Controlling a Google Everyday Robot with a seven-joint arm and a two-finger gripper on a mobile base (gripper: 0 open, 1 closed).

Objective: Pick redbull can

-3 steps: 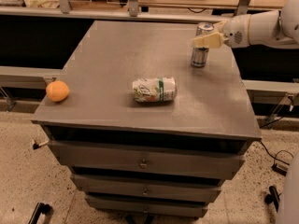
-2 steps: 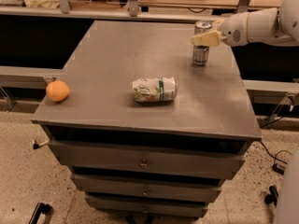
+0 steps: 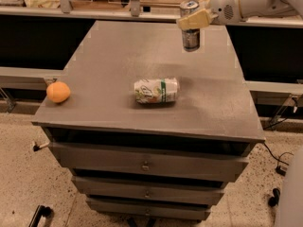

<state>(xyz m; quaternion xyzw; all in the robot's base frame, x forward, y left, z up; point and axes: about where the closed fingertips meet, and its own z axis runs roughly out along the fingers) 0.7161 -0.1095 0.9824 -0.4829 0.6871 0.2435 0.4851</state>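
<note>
We see the gripper [image 3: 193,20] at the upper right of the view, over the far right part of the grey table [image 3: 118,56], with its jaws clamped on the redbull can [image 3: 191,38]. One cream-coloured finger [image 3: 198,18] crosses the front of the can just below its silver top, and the second finger is hidden behind the can. The can stands upright in this grip, its lower body showing below the finger. Its base hangs clear of the tabletop. The white arm [image 3: 246,1] runs from the gripper to the right edge of the view. Nearer to us, about the middle of the table, a wider white can [image 3: 156,90] with a green band lies on its side, well apart from the gripper. An orange [image 3: 58,92] sits at the table's left edge. Below the tabletop we see a stack of drawers [image 3: 147,164].
</note>
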